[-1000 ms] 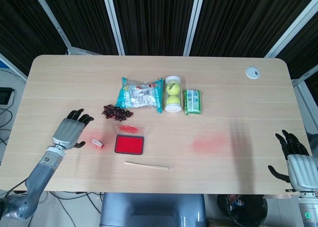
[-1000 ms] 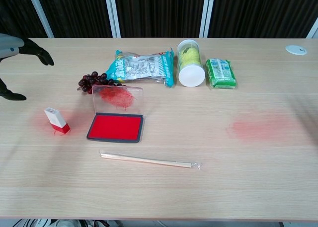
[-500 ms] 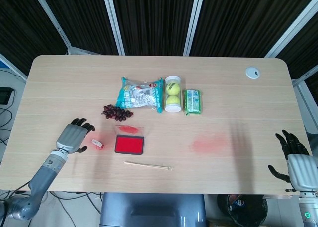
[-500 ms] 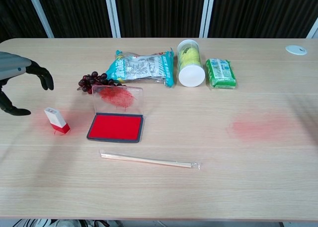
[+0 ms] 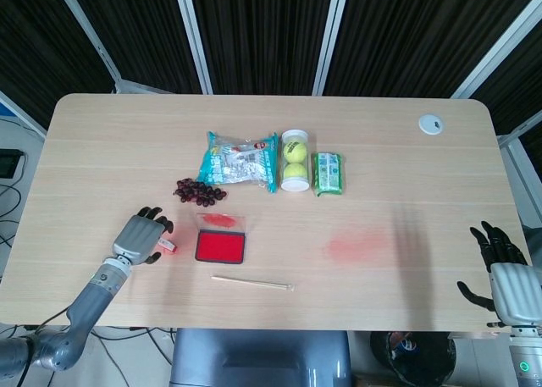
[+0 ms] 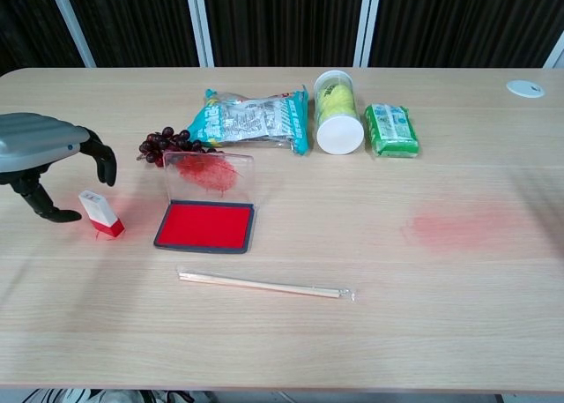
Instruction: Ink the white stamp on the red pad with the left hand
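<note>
The white stamp [image 6: 100, 212] with a red base lies tilted on the table left of the red ink pad [image 6: 206, 226], whose clear lid [image 6: 209, 173] stands open behind it. My left hand [image 6: 48, 155] hovers just over and left of the stamp, fingers spread and curved down around it, not touching as far as I can tell. From the head view the stamp [image 5: 169, 246] peeks out at the right of the left hand [image 5: 144, 236], and the pad [image 5: 221, 246] lies beside it. My right hand [image 5: 501, 273] rests open at the table's right front edge.
Dark grapes [image 6: 165, 143], a snack bag [image 6: 251, 119], a tennis ball tube [image 6: 337, 109] and a green packet [image 6: 390, 128] line the back. A wrapped stick [image 6: 264, 285] lies in front of the pad. A red smear [image 6: 458, 221] marks the table at right. A white cap [image 6: 525, 88] sits far right.
My left hand has moved right and down toward the stamp, from well left of it to hovering over it. The stamp, pad and right hand have not moved.
</note>
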